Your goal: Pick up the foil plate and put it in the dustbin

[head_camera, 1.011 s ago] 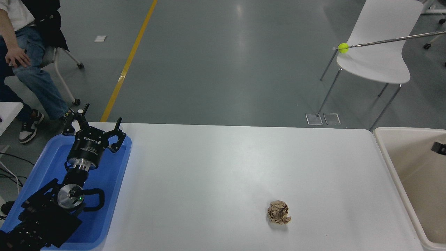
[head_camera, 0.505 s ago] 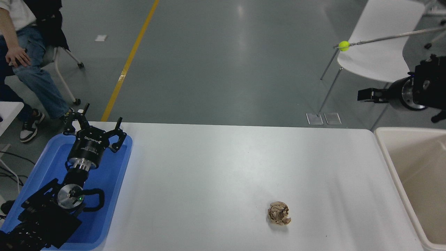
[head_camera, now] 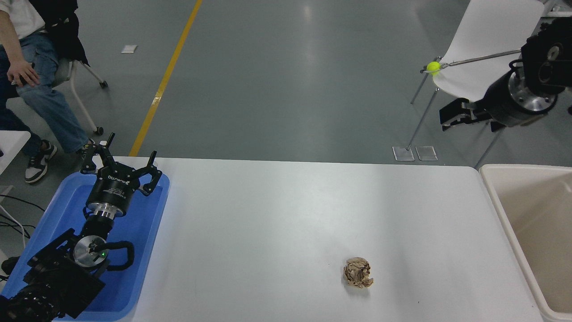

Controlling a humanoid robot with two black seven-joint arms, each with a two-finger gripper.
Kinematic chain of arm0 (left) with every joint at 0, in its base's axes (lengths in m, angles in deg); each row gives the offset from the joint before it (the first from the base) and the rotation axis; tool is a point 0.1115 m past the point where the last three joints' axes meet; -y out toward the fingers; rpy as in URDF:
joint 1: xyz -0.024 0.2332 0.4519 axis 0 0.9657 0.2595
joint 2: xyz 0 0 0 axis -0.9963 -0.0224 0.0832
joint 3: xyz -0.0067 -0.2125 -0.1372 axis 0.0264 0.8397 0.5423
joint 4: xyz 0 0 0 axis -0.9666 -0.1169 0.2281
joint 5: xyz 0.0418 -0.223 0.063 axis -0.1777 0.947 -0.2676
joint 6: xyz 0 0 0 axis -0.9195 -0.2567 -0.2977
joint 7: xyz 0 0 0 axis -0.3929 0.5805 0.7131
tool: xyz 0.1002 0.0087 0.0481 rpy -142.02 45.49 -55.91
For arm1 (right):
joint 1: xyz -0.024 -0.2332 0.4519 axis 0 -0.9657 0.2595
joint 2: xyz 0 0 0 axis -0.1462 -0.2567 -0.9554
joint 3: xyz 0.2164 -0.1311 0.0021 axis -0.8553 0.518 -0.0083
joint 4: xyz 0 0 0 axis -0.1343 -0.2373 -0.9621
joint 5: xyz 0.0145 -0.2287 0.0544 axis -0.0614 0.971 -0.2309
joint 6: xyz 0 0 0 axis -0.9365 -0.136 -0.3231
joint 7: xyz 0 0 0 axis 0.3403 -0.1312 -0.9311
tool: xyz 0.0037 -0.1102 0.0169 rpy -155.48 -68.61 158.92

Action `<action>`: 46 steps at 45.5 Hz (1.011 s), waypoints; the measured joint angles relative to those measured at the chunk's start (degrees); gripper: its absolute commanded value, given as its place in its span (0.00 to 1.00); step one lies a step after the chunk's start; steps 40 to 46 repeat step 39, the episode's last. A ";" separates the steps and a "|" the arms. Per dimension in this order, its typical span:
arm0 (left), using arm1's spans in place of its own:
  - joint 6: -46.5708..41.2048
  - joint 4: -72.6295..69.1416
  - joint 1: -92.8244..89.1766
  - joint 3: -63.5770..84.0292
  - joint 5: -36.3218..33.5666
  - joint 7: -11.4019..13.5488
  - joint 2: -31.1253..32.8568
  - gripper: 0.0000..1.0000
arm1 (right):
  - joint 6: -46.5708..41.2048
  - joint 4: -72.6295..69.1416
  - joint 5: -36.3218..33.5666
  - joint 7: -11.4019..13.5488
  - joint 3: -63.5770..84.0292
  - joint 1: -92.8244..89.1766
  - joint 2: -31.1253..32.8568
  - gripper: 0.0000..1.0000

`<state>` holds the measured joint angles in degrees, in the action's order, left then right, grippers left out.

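Head view looks down over the white table (head_camera: 290,223), with grey floor beyond its far edge. At the right end, the dustbin (head_camera: 494,197), a cream plastic bin with a thick rounded rim, stands just beside the table edge; only its left part is in frame, and the inner walls that show are smooth and bare. No foil plate can be seen anywhere in this view, on the table or in the visible part of the bin.

On the near right of the tabletop lies a small crumpled brown paper ball (head_camera: 358,273), well apart from the bin and from both arms.

At the left end a blue tray (head_camera: 147,232) rests on the table. The left arm is parked over it, and the left gripper (head_camera: 121,164) points toward the far edge with its fingers spread wide, holding nothing.

From the right edge, raised above the floor beyond the table's far right corner, comes the right arm. The right gripper (head_camera: 451,117) points left; its dark fingers are seen side-on and bunched together, so I cannot tell how far apart they stand. Nothing is visible in its grasp.

Behind it stands a white chair (head_camera: 473,76), and a thin metal rod tipped with a yellow-green ball (head_camera: 433,67) crosses in front of the seat. A seated person (head_camera: 27,76) is at the far left.
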<state>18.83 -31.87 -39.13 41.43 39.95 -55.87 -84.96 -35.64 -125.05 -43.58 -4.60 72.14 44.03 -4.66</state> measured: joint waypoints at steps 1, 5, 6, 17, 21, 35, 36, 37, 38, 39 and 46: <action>0.00 0.00 0.00 0.00 0.00 0.00 0.00 1.00 | -0.46 -0.15 0.02 0.00 0.02 0.52 0.08 1.00; 0.00 0.00 0.00 0.00 0.00 0.00 0.00 1.00 | -2.21 -1.01 0.11 -0.01 0.10 2.52 0.54 1.00; 0.00 0.00 0.00 0.00 0.00 0.00 0.00 1.00 | -2.65 -1.34 0.11 -0.01 0.09 3.18 0.71 1.00; 0.00 0.00 0.00 0.00 0.00 0.00 0.00 1.00 | -4.61 -6.30 0.24 -0.01 0.09 7.44 2.29 1.00; 0.00 0.00 0.00 0.00 0.01 0.00 0.00 1.00 | -4.91 -8.08 0.27 -0.02 0.10 8.54 2.73 1.00; 0.00 0.00 0.00 0.00 0.00 0.00 0.00 1.00 | -5.39 -10.94 0.41 0.00 -0.24 9.29 3.34 1.00; 0.00 0.00 0.00 0.00 0.00 0.00 0.00 1.00 | -5.41 -11.06 0.41 0.00 -0.25 9.29 3.37 1.00; 0.00 0.00 0.00 0.00 0.00 0.00 0.00 1.00 | -5.42 -11.14 0.41 0.00 -0.27 9.30 3.37 1.00; 0.00 0.00 0.00 0.00 0.00 0.00 0.00 1.00 | -5.44 -11.22 0.41 0.00 -0.28 9.30 3.38 1.00; 0.00 0.00 0.00 0.00 0.00 0.00 0.00 1.00 | -5.45 -11.31 0.41 0.00 -0.28 9.30 3.39 1.00; 0.00 0.00 0.00 0.00 0.00 0.00 0.00 1.00 | -5.45 -11.31 0.41 0.00 -0.28 9.30 3.39 1.00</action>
